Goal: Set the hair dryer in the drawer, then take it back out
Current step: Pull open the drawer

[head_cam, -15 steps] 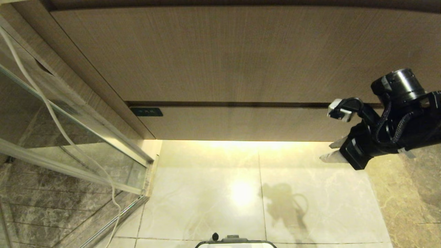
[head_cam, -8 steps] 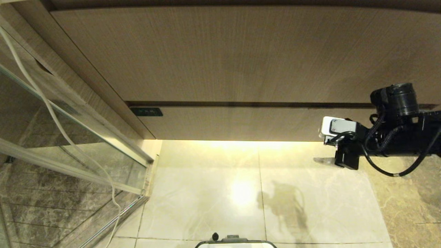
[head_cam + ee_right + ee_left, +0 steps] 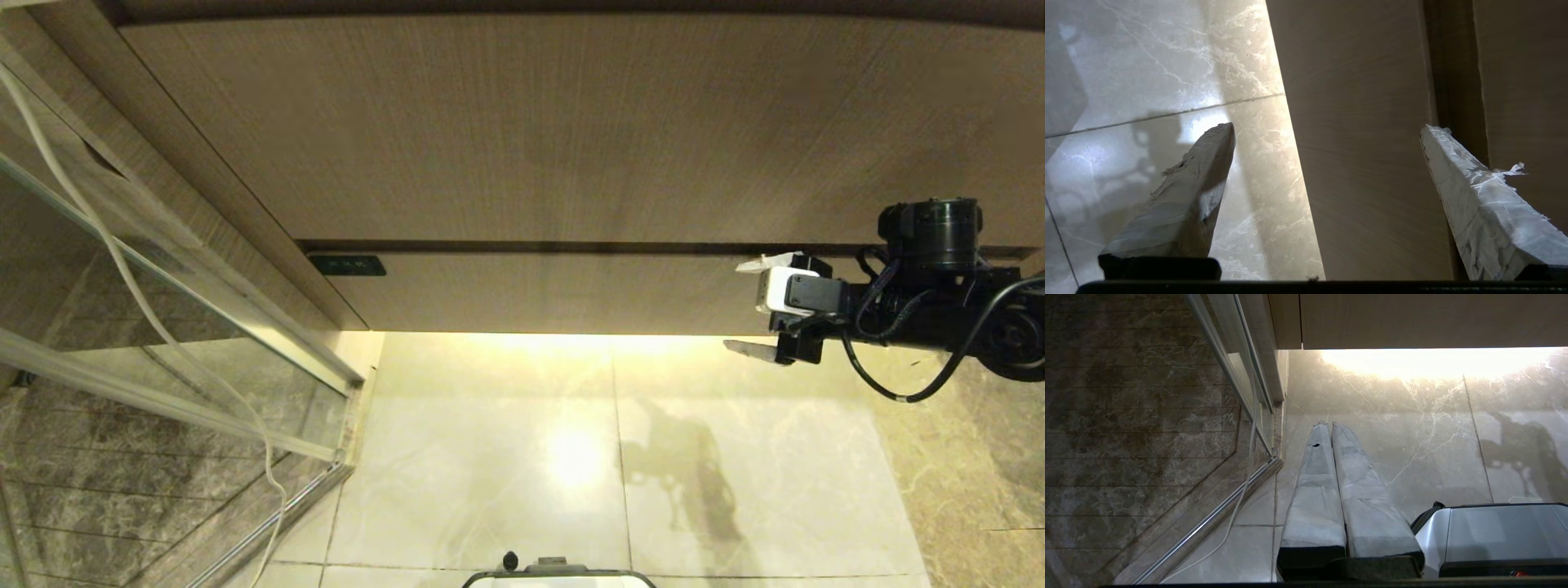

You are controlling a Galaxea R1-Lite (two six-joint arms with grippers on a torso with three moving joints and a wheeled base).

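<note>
The drawer is shut: a low light-brown wood-grain front with a small black label at its left corner. My right gripper is at the right end of that front, pointing left and open wide. One taped finger lies by the dark gap above the front, the other below its bottom edge. In the right wrist view the drawer front fills the space between the spread fingers of the right gripper, which holds nothing. The hair dryer is out of view. My left gripper hangs shut over the floor, parked.
A taller wood-grain panel sits above the drawer. A glass shower door with a metal frame stands at the left, with a thin white cable hanging along it. Glossy marble floor tiles lie below. My base is at the near edge.
The right wrist has rolled and the gripper has opened wider. It has shifted left and down, so its fingers now stand one above the other across the drawer front.
</note>
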